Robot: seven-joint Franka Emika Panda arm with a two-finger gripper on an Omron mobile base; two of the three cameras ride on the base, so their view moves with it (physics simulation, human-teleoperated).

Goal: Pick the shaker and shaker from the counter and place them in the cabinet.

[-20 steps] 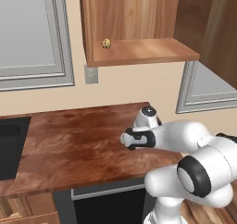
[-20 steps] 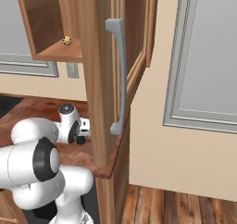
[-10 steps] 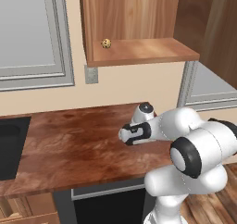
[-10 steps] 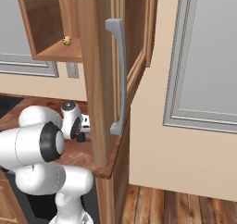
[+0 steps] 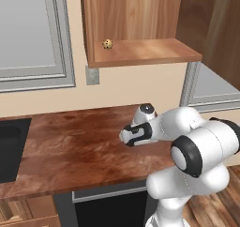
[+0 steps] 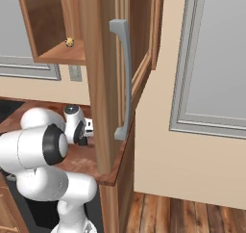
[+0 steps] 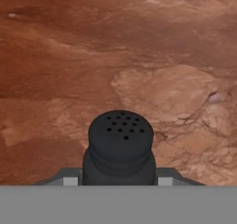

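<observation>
One black shaker [image 7: 120, 146] with a holed, rounded top stands on the brown counter [image 7: 139, 56] in the hand view. My gripper [image 7: 119, 180] is shut on it, with a grey fingertip pressed against each side of its body. From the left base view the hand [image 5: 134, 134] hangs low over the counter's [image 5: 65, 146] right part, hiding the shaker. The right base view shows the hand [image 6: 85, 130] beside the open door. The wood cabinet [image 5: 140, 55] stands open above, its shelf bare except for a small ball. The other shaker is out of view.
A tiny tan speckled ball [image 5: 107, 44] lies at the left of the cabinet shelf. The cabinet's open door with a grey handle [image 6: 122, 78] hangs to the right of the arm. A dark sink [image 5: 9, 146] sits at the counter's left end. Grey panelled doors [image 5: 33, 34] flank the cabinet.
The jaws have gone from wide open to shut on the shaker. The arm's elbow has swung higher and farther from the cameras while the hand stayed low over the counter.
</observation>
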